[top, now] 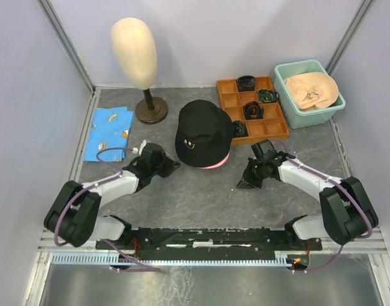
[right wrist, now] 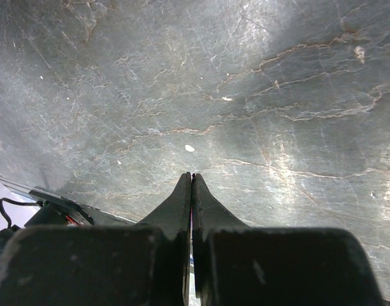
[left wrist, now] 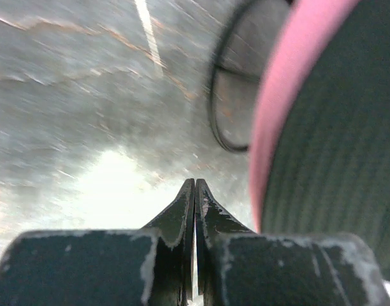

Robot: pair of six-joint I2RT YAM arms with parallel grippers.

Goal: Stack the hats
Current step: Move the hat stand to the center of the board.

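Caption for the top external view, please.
Black hat over pink hat mid-table, jaws shut either side; beige hat in teal tub.

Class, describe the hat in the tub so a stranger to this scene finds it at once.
At the far right corner of the table, a teal tub stands beside an orange divided tray. The hat lies crumpled inside it. It is pale peach, unlike the black hat in the middle.

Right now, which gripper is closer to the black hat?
Left. The left gripper sits shut right beside the black hat, at its near-left brim. The right gripper is farther off, toward its near right, shut over the table.
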